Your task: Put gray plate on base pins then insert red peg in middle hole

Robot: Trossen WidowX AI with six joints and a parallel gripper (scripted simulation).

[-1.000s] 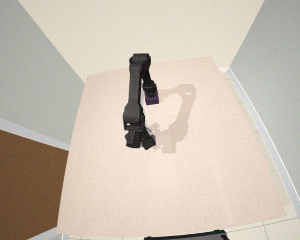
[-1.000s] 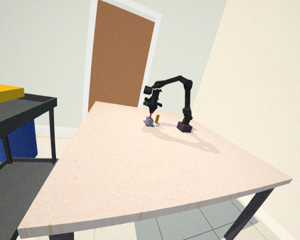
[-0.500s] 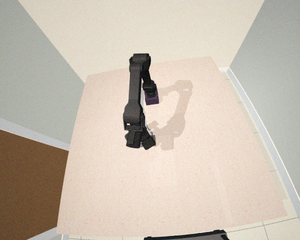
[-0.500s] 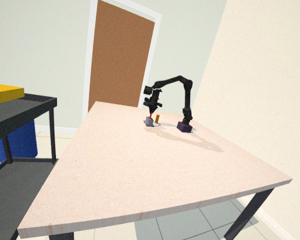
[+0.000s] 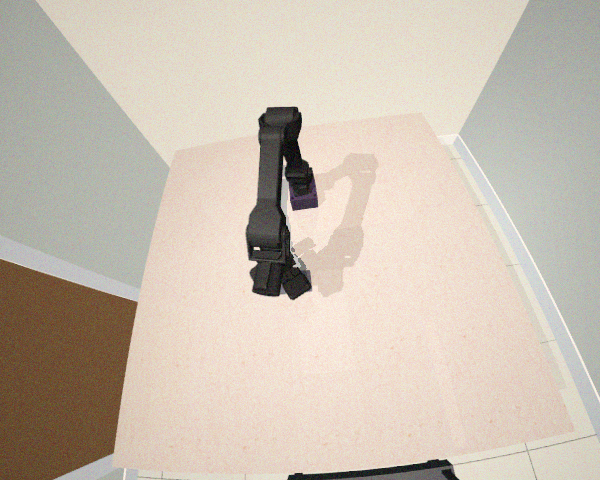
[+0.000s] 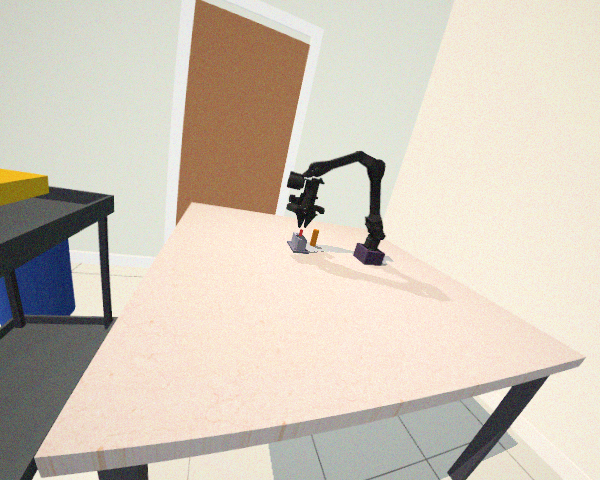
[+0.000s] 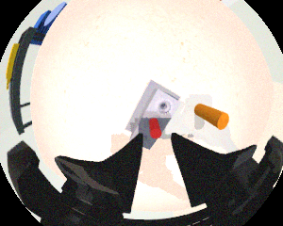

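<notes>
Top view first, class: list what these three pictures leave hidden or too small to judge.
- Top view: the arm covers plate, peg and tool.
- Exterior view: peg and plate too small to judge seating.
- Wrist view: base pins hidden under the plate; peg depth unclear.
- Wrist view: side cart cut off by the edge.

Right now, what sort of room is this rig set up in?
Probably a plain indoor workroom: a brown door in a white frame, a tiled floor, and a dark side cart carrying a yellow box beside the work table.
</notes>
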